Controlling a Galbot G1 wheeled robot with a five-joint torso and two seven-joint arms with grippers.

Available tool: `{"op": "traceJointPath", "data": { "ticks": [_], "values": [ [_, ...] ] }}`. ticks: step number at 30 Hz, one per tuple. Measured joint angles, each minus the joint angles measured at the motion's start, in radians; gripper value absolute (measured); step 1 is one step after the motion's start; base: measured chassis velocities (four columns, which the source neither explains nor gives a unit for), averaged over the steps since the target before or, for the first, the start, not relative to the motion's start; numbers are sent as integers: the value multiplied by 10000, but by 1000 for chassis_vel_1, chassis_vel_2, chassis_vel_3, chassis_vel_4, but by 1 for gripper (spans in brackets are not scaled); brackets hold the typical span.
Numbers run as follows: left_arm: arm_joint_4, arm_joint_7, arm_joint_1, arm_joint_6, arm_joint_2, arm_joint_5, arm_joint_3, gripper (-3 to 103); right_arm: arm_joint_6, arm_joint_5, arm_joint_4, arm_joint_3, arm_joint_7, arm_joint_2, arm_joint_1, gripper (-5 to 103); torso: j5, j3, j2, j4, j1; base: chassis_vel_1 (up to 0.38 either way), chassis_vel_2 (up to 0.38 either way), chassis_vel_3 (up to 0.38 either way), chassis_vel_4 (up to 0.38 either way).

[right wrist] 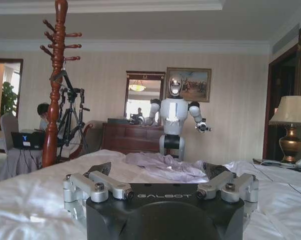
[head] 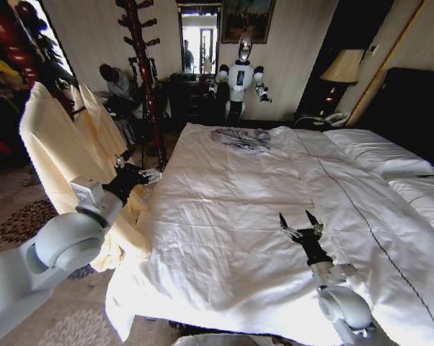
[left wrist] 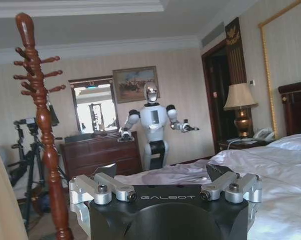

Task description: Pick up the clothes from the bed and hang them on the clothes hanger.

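**Both pincers wide, one shirt hung**

Pincers first: my left gripper (head: pixel 146 175) hovers with jaws wide and empty off the bed's left edge, near the hanging shirt. My right gripper (head: pixel 301 224) is also spread wide and empty, low over the white bed (head: pixel 224 216). One cream-yellow shirt (head: pixel 62 155) hangs at the left beside one red-brown coat stand (head: pixel 146 79). One grey garment (head: pixel 240 138) lies crumpled at the bed's far end. Two white pillows (head: pixel 379 153) sit by the dark headboard.

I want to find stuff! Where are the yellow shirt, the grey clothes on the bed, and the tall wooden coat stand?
yellow shirt (head: pixel 55 144), head view, middle of its hanging front.
grey clothes (head: pixel 242 138), head view, middle of the crumpled pile.
wooden coat stand (right wrist: pixel 54 90), right wrist view, its turned pole.
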Motion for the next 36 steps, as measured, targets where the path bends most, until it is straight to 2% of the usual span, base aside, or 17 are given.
{"op": "traceJointPath", "data": {
  "ticks": [4, 6, 7, 9, 10, 11, 12, 15, 16, 20, 23, 25, 26, 30, 36],
  "values": [
    [278, 338, 644, -391, -541, 471, 154, 100, 140, -350, -105, 108, 0, 188, -87, 100, -2, -1, 0, 0, -1, 0, 0, 0, 0],
    [394, 619, 1540, -663, -1036, 975, 46, 100, 266, -612, -173, 257, 50, 351, -91, 100, -3, 0, -1, 3, 0, 0, 0, 0, 0],
    [394, 619, 1540, -663, -1036, 975, 46, 100, 266, -612, -173, 257, 50, 351, -91, 100, -3, 0, -1, 3, 0, 0, 0, 0, 0],
    [447, 834, 2355, -887, -1435, 1616, -127, 100, 334, -706, -177, 391, 83, 466, -141, 100, 1, -1, 0, 5, 0, 0, 0, 0, 0],
    [466, 985, 3145, -1072, -1887, 2204, -314, 100, 410, -808, -167, 546, 84, 573, -217, 100, -3, -1, 0, 4, -1, 0, 0, 0, 0],
    [466, 985, 3145, -1072, -1887, 2204, -314, 100, 410, -808, -167, 546, 84, 573, -217, 100, -3, -1, 0, 4, -1, 0, 0, 0, 0],
    [479, 1092, 3603, -1190, -2153, 2604, -446, 100, 453, -896, -145, 662, 60, 670, -285, 100, -3, -1, 0, 4, -1, 0, 0, 0, 0],
    [615, 1484, 5009, -1874, -2932, 3846, -784, 100, 536, -1087, -35, 969, -140, 1104, -586, 100, -4, -2, 1, 6, -3, 0, 0, 0, 0],
    [615, 1484, 5009, -1874, -2932, 3846, -784, 100, 536, -1087, -35, 969, -140, 1104, -586, 100, -4, -2, 1, 6, -3, 0, 0, 0, 0],
    [751, 1782, 5878, -2798, -3585, 4690, -967, 100, 828, -1572, 66, 1018, -492, 1532, -1020, 100, -2, -2, 1, 3, -2, 0, 0, 0, 0],
    [824, 1783, 6177, -3112, -3906, 5014, -1000, 100, 934, -1727, 93, 1017, -575, 1689, -1163, 100, -1, -2, 1, 1, -2, 0, 0, 0, 0],
    [943, 1807, 6735, -3584, -4483, 5752, -1077, 100, 1089, -1907, 122, 983, -675, 1916, -1318, 100, -2, -2, 1, 3, -2, 0, 0, 0, 0],
    [943, 1807, 6735, -3584, -4483, 5752, -1077, 100, 1089, -1907, 122, 983, -675, 1916, -1318, 100, -2, -2, 1, 3, -2, 0, 0, 0, 0],
    [923, 2234, 7648, -4021, -5547, 6533, -1405, 100, 1160, -1962, 216, 989, -794, 2172, -1437, 100, -1, -2, 2, 6, -3, 0, 0, 0, 0],
    [577, 2385, 8071, -4138, -5925, 6897, -1618, 100, 1165, -1963, 373, 1148, -794, 2208, -1509, 100, -1, -2, 3, 3, -3, 0, 0, 0, 0]
  ]
}}
